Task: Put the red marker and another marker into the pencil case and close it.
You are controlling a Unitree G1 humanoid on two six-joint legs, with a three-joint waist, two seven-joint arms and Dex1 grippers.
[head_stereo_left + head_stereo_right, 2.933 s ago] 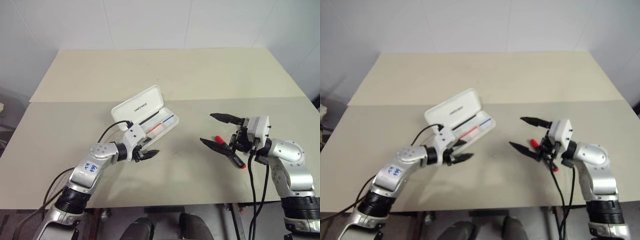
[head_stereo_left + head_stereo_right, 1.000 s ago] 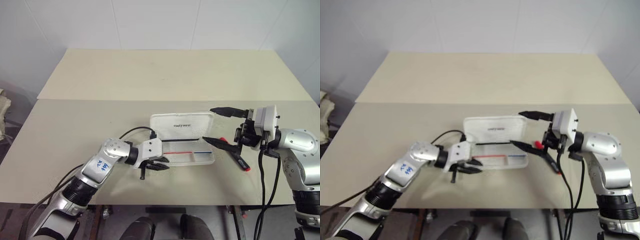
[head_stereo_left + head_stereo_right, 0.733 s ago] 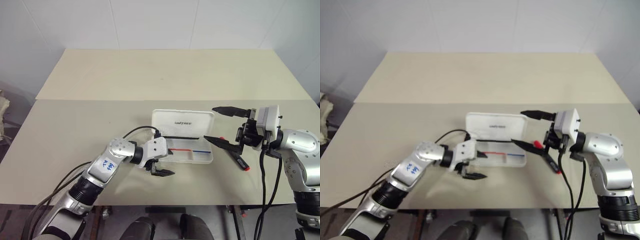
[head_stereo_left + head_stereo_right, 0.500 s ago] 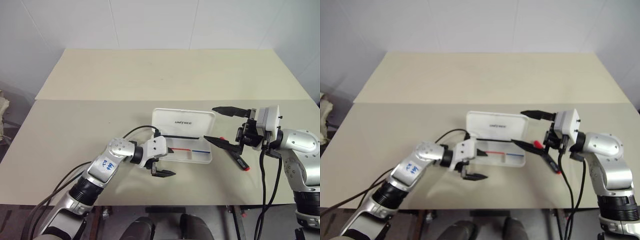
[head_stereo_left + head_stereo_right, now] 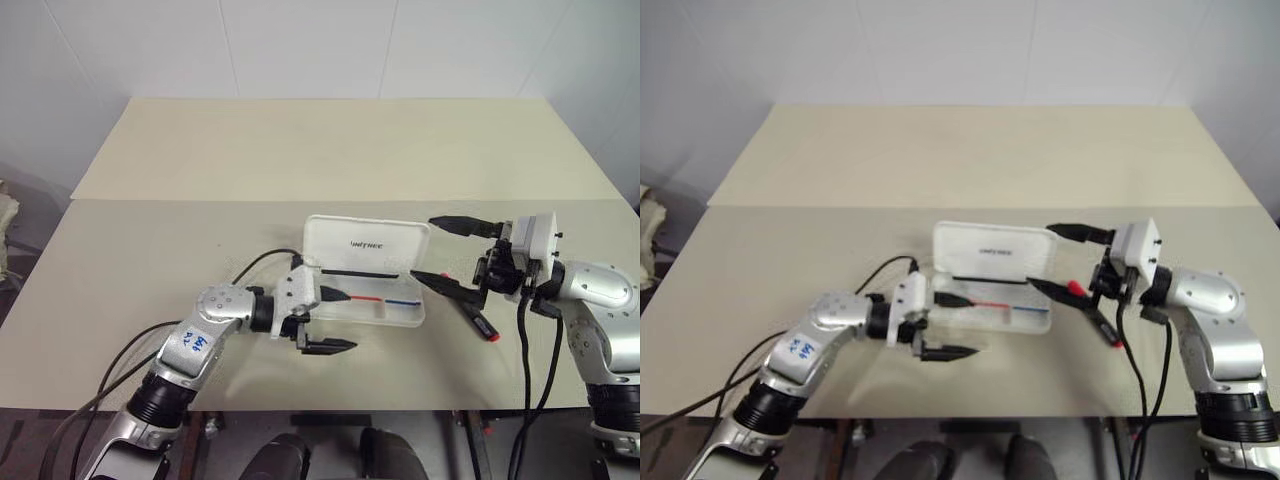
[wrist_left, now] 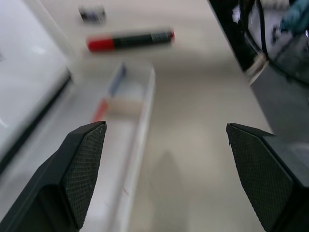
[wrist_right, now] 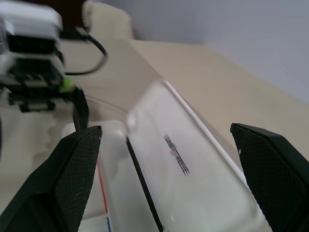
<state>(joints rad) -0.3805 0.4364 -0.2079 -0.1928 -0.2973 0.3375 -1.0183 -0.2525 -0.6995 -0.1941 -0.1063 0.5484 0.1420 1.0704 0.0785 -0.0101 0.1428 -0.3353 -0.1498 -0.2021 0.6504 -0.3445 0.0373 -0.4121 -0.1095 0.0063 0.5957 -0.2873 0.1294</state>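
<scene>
The left gripper (image 5: pixel 332 322) was seen spread open and empty, held at the near left corner of the pencil case (image 5: pixel 366 270), one finger over the tray's edge and the other above the table (image 5: pixel 150 250) in front of it. The right gripper (image 5: pixel 447 254) was likewise held wide apart with nothing between its fingers, just beside the case's right end. The case was found open, lid raised toward the far side. The red marker (image 5: pixel 477 320) was left lying on the table, just right of the case and below the right gripper. A small lime-green patch (image 7: pixel 66 83) was glimpsed at the left gripper in the right wrist view; what it was could not be told.
</scene>
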